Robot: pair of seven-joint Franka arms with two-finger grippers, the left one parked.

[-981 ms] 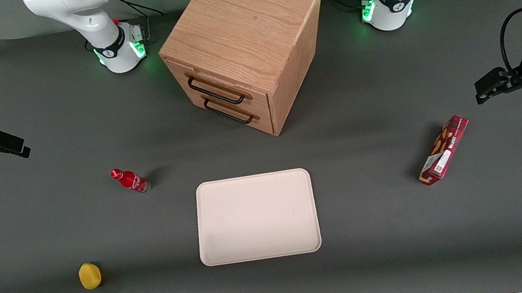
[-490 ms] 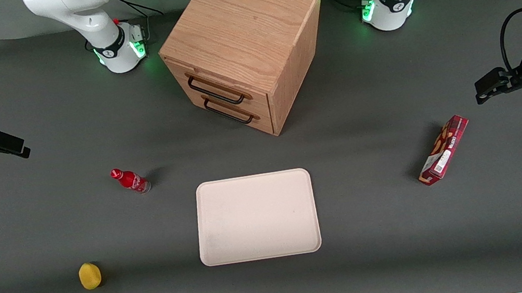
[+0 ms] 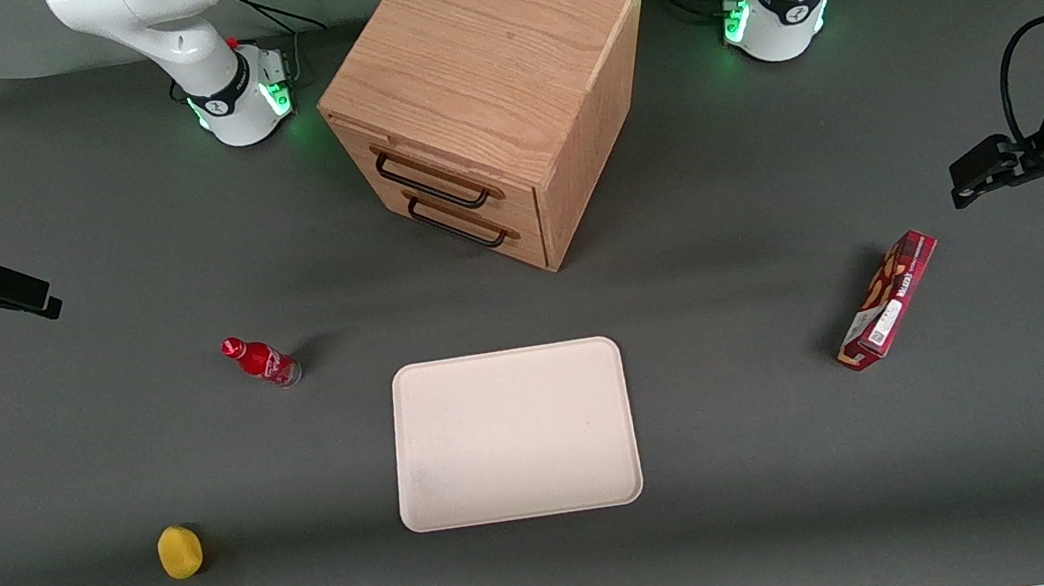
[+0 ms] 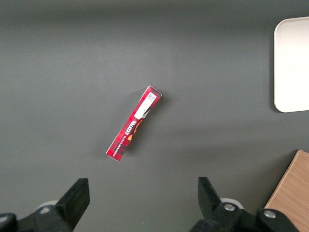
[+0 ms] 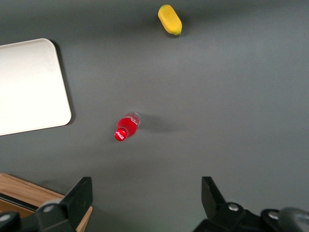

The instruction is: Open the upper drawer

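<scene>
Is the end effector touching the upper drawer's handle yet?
Apart. The front view shows the end effector hanging open over bare table toward the working arm's end, a wide stretch of table between it and the upper drawer.

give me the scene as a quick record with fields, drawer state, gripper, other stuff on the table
upper drawer: shut, flush with the cabinet front, black handle untouched
lower drawer: shut, below the upper one
gripper: open, holding nothing, at the working arm's end of the table, well away from the cabinet
tray: bare, nearer the front camera than the cabinet
red bottle: standing between gripper and tray
yellow object: nearer the camera than the bottle
red box: toward the parked arm's end
</scene>
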